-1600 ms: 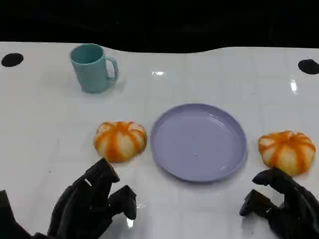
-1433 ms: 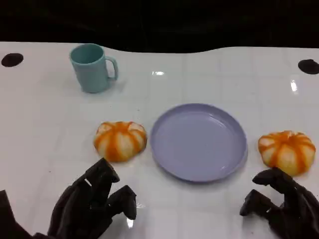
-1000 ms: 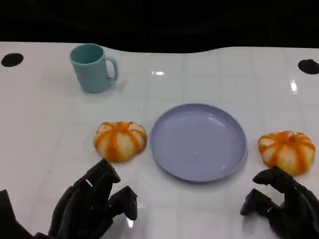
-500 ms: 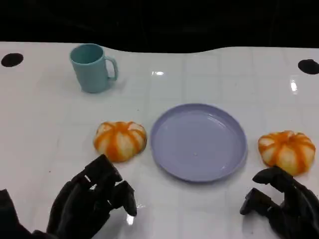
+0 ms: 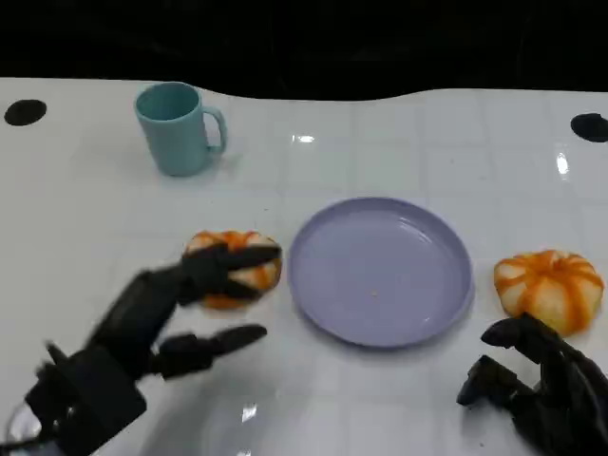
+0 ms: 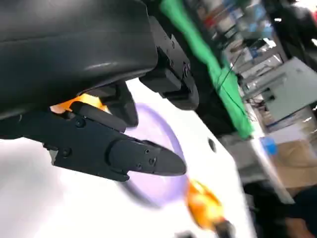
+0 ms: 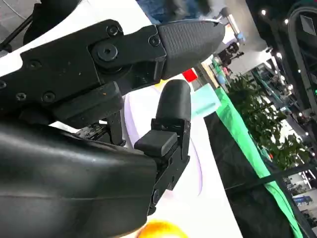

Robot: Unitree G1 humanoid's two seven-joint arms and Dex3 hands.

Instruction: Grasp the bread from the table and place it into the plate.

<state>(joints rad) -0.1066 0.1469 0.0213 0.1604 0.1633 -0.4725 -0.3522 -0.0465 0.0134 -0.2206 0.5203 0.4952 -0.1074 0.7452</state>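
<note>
Two bread pieces are counted on the white table (image 5: 95,218): one orange-striped bread (image 5: 236,271) just left of the plate, partly covered by black fingers, and a second bread (image 5: 548,290) right of the plate. One lavender plate (image 5: 380,271) is counted between them. One teal mug (image 5: 175,128) is counted at the far left. Two black round marks are counted at the table's far edge, one mark (image 5: 24,112) at the left and one mark (image 5: 590,126) at the right.
</note>
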